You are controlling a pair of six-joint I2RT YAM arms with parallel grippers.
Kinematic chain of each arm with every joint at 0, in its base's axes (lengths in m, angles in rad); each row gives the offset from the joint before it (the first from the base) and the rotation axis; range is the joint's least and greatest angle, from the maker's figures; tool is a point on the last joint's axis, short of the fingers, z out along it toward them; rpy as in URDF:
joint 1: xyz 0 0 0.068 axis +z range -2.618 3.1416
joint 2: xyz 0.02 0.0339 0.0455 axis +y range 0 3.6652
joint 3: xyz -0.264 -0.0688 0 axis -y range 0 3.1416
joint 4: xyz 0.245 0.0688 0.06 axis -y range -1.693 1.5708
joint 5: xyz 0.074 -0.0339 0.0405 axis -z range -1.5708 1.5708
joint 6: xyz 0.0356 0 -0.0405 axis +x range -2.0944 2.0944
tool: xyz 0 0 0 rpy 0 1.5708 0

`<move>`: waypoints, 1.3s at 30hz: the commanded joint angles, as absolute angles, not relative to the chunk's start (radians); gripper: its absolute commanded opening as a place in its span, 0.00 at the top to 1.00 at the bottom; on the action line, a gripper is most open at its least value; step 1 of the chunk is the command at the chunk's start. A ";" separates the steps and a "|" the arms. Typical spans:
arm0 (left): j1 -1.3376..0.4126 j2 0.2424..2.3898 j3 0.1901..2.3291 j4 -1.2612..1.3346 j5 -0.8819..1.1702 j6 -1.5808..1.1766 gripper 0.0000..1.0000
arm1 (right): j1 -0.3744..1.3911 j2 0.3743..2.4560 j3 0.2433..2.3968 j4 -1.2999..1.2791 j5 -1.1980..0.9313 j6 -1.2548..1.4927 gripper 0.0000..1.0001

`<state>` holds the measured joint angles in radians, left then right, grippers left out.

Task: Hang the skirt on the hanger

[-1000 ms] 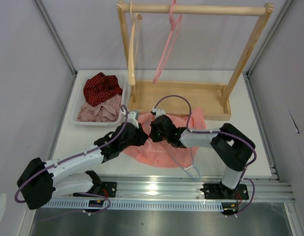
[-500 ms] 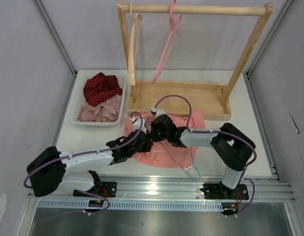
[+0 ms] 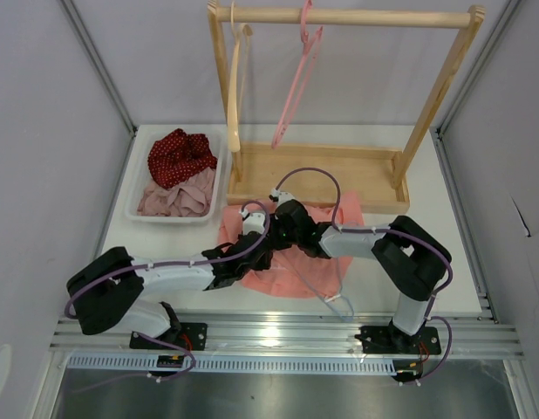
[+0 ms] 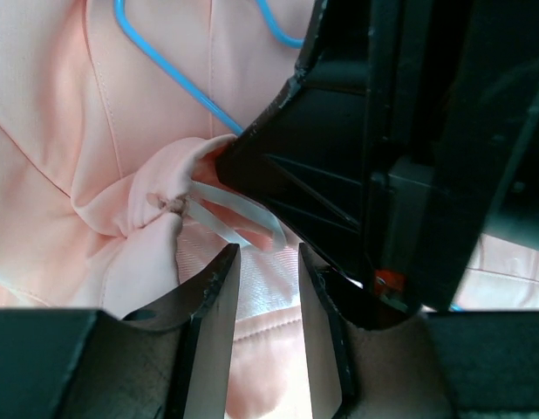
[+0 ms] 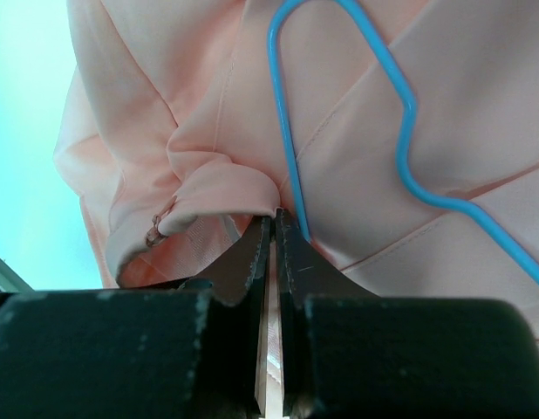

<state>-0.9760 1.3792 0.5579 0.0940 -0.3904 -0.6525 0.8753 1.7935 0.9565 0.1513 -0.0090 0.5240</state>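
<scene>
The salmon-pink skirt lies spread on the table in front of the rack base. The thin pale blue hanger lies on top of it, hook toward the near edge. My right gripper is shut on a raised fold of the skirt's waistband, with the hanger running right beside its tips. My left gripper faces it from the left. Its jaws stand apart over the ribbed inner waistband and a white loop of the skirt, holding nothing. The hanger's wire crosses above.
A wooden rack stands at the back with a pink hanger and a wooden hanger on its bar. Its base board touches the skirt's far edge. A white tray at the left holds a red dotted cloth and a mauve cloth.
My left gripper has come down beside the right one, and its jaws have opened wider. The right gripper keeps its hold on the skirt fold.
</scene>
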 commanded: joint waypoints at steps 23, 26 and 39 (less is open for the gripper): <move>-0.982 1.496 0.635 0.222 -0.420 -0.620 0.83 | 0.864 1.810 0.983 0.169 -0.072 0.545 1.00; -0.980 1.488 0.637 0.209 -0.419 -0.615 0.91 | 0.859 1.809 0.982 0.170 -0.072 0.543 1.00; -0.965 1.301 0.615 0.094 -0.379 -0.601 1.00 | 0.854 1.810 0.982 0.176 -0.067 0.546 1.00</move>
